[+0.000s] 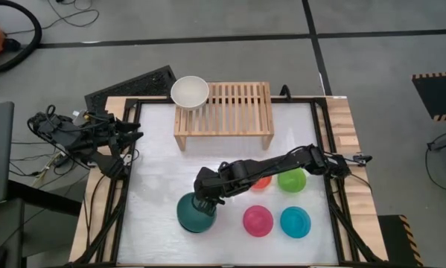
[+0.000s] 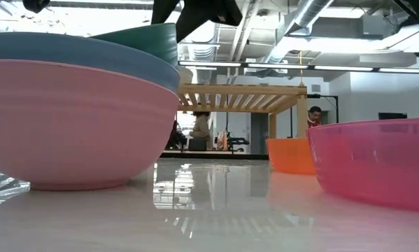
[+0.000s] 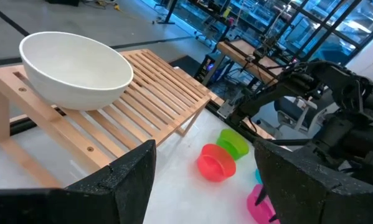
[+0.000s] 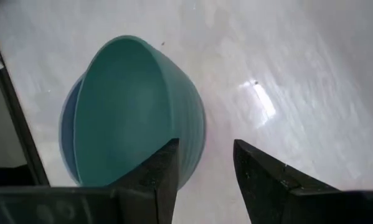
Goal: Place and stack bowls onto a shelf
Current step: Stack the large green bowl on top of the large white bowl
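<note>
Two dark fingers (image 4: 167, 171) of the right arm's jaws (image 1: 200, 202) stand apart over the teal bowl (image 4: 136, 106), one finger inside its rim and the other outside, so the wall lies in the gap between them; whether either pad touches the wall cannot be made out. That bowl tilts atop a stack near the table's (image 1: 163, 171) front left part. From above the teal bowl covers what lies under it; the low view shows a slate-blue bowl (image 2: 69, 52) and a pink bowl (image 2: 69, 126) beneath it, nested. The right arm crosses over the orange bowl (image 1: 261, 182), hiding most of it. Just beside that sits the green bowl (image 1: 291, 179), with the magenta bowl (image 1: 257, 220) and cyan bowl (image 1: 295, 222) in front, all near each other but apart. Bare table lies open between the stack and the shelf (image 1: 230, 112), which stands at the table's far edge. On the shelf's left end rests the cream bowl (image 1: 190, 91), its rim overhanging the corner; the remaining slats are free. The left arm's jaws (image 1: 129, 141) wait, parted, at the table's left edge, facing the shelf. A person shows in the room behind, small and hard to make out.
</note>
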